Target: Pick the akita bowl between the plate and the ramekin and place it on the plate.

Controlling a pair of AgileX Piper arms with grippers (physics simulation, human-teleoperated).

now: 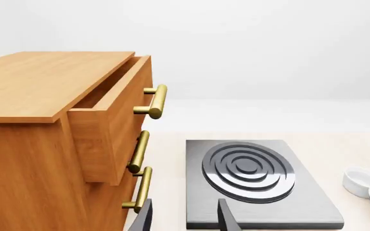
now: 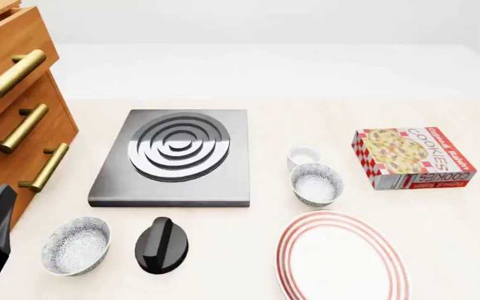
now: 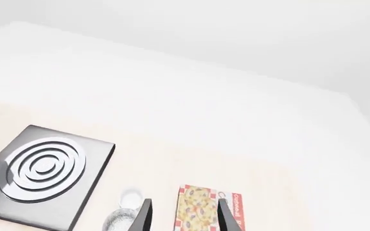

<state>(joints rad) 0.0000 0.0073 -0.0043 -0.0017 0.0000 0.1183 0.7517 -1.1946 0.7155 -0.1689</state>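
My left end effector (image 1: 185,216) has its two dark fingers apart with nothing between them, and it hangs above the near left part of the pale wooden table (image 2: 440,212), beside the orange-brown wooden drawer cabinet with brass bar handles (image 2: 15,125), whose top drawer stands pulled out. My right end effector (image 3: 183,215) also has its fingers spread and empty, held high over the right side of the table; it does not appear in the front view.

The small round akita bowl with a speckled white inside and grey-and-white patterned outside (image 2: 316,184) stands upright on the table. Just behind it, touching or nearly so, is the small plain white straight-sided ramekin (image 2: 302,154). Just in front of it, a little apart, lies the large flat white plate with red concentric rings near its rim (image 2: 340,259). So the bowl sits between those two.

A second speckled grey-patterned bowl (image 2: 75,245) rests near the left front edge, beside a black oval knob with a raised ridge (image 2: 160,245). Behind them lies the flat grey square stove slab with a ringed round burner (image 2: 177,156). To the right of the ramekin and akita bowl, well apart, lies a red-and-white checked cookie box (image 2: 411,157).
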